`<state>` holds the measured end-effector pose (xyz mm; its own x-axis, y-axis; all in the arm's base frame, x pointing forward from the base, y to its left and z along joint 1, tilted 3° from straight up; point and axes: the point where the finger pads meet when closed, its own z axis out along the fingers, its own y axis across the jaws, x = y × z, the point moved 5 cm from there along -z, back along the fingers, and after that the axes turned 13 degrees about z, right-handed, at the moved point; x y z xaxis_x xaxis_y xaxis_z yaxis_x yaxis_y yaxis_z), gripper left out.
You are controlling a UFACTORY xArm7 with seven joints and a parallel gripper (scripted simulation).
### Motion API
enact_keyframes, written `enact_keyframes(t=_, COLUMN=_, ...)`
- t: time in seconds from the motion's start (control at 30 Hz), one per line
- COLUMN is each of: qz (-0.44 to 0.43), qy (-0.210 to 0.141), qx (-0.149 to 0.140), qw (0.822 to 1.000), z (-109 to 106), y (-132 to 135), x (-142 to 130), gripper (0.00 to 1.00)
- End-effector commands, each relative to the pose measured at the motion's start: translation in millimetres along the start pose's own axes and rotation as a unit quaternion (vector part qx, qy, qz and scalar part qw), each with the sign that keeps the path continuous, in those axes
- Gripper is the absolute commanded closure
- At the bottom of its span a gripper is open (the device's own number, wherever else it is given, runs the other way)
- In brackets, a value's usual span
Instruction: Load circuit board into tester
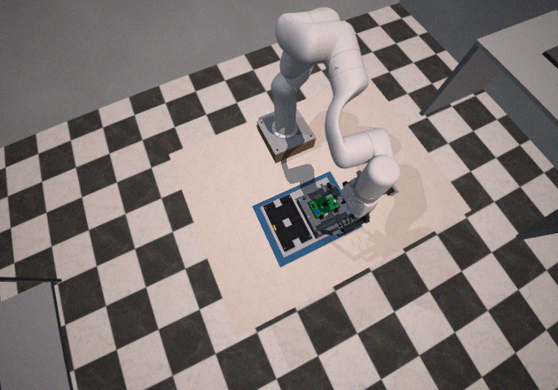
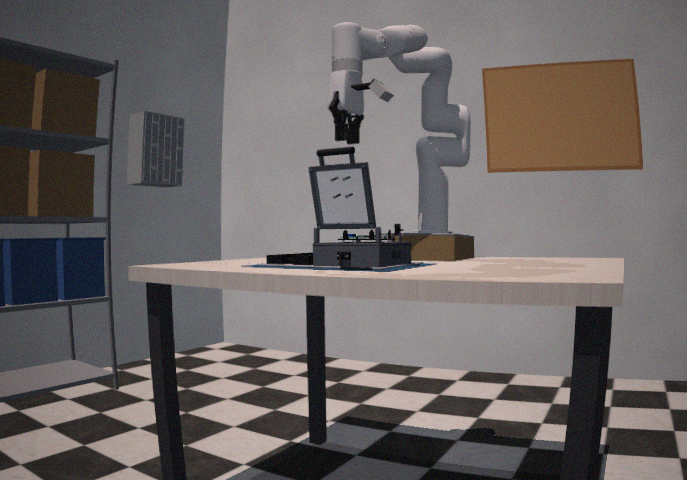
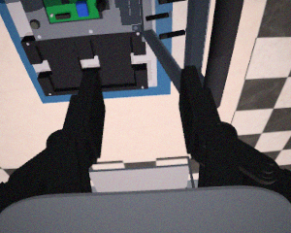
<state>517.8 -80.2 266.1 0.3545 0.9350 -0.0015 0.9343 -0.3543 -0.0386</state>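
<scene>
Nearest the wrist camera, the gripper [image 3: 141, 100] was seen with its jaws about half open and nothing held between them, one finger [image 3: 87, 107] dark against the pale counter [image 3: 136, 126]. Just beyond and to the side, the lid's handle [image 3: 225, 33] was seen as a dark bar outside the jaws, untouched. Below it, the black tray [image 3: 87, 68] was seen with both pockets bare, on a blue mat [image 1: 309, 252] near the counter's middle. Farther on, the green circuit board [image 1: 323, 204] was found lying in the tester [image 1: 322, 214], beside the tray. From the exterior view, the lid [image 2: 342, 195] was seen standing upright, with the gripper hanging just above its handle.
</scene>
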Motion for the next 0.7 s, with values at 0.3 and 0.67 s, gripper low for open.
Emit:
enact_keyframes(t=0.3, qz=0.001, qy=0.001, qx=0.004, qw=1.000, z=-2, y=48, x=12, gripper=0.49)
enact_keyframes(t=0.67, qz=0.001, qy=0.001, qx=0.004, qw=1.000, z=-2, y=53, x=13, gripper=0.49)
